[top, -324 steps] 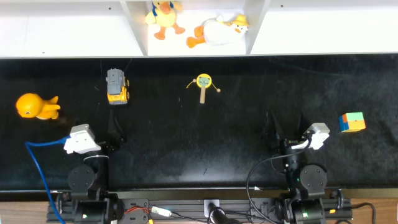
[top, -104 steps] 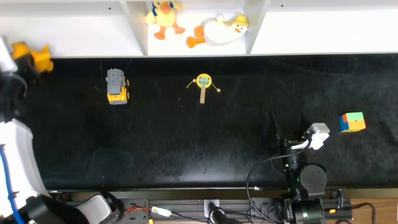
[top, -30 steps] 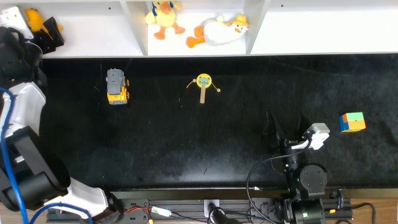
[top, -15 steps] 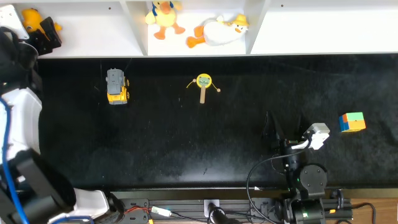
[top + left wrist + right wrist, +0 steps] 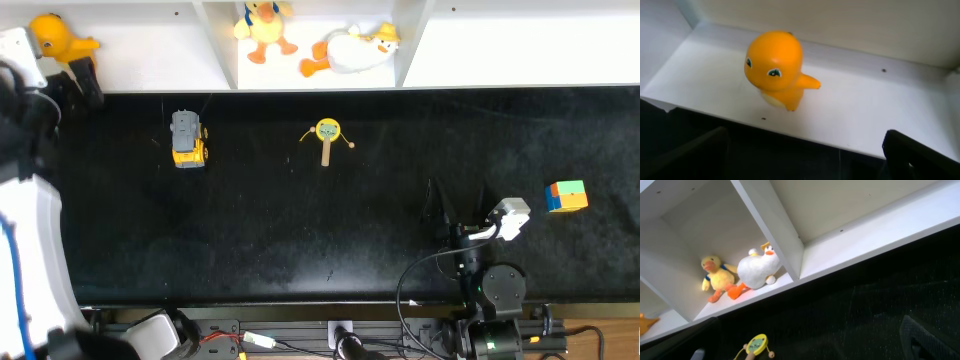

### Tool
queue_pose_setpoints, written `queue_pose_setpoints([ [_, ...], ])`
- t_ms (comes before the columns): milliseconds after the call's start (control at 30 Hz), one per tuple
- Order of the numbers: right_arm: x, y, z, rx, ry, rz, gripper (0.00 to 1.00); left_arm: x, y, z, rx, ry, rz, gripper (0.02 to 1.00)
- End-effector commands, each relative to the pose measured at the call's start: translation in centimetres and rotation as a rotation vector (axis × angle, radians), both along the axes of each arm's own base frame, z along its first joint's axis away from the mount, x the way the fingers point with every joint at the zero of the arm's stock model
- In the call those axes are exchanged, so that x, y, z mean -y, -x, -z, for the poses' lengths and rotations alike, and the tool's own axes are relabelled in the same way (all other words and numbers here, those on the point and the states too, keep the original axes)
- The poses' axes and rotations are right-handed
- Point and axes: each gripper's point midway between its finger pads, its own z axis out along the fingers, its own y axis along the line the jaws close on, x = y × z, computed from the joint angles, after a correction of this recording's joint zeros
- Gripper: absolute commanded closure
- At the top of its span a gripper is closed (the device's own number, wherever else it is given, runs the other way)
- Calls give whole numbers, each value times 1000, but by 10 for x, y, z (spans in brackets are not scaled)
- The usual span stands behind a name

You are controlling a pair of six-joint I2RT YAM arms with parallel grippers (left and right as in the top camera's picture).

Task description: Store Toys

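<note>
Stored: orange rounded plastic toy figure (image 5: 777, 70), now standing free in the far-left white shelf compartment (image 5: 865, 115).
My left gripper (image 5: 805, 147), fingers spread and empty, is backing off it; the grey-and-yellow toy truck (image 5: 188, 138) is waiting.

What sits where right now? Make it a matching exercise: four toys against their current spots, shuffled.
Toys
1. round orange plastic creature figure
2. yellow plush duck
3. grey-and-yellow toy truck
4. multicoloured cube

Spots
A. black mat, far right
B. left shelf compartment
C. middle shelf compartment
D. black mat, left of centre

Pairs: 1-B, 2-C, 3-D, 4-A
</note>
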Motion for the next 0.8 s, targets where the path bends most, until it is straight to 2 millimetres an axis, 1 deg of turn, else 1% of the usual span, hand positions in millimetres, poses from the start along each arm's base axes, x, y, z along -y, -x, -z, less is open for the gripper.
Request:
queue_pose_setpoints([
  [33, 1, 0, 4, -1, -4, 7, 7, 16, 19, -24, 12, -52, 49, 20],
  [133, 1, 0, 4, -1, -4, 7, 5, 35, 19, -13, -33, -30, 92, 23],
  [267, 1, 0, 4, -1, -4, 7, 5, 76, 12, 9, -112, -21, 184, 20],
  [333, 1, 0, 4, -1, -4, 7, 5, 91, 9, 23, -170, -43, 177, 20],
  [433, 1, 0, 4, -1, -4, 7, 5, 113, 11, 47, -263, -81, 180, 20],
  [533, 1, 0, 4, -1, -4, 7, 5, 133, 15, 68, -312, -36, 194, 20],
  [633, 1, 0, 4, -1, -4, 7, 5, 143, 23, 88, -355, 18, 177, 23],
  [800, 1, 0, 4, -1, -4, 7, 5, 145, 40, 122, -426, 78, 132, 20],
])
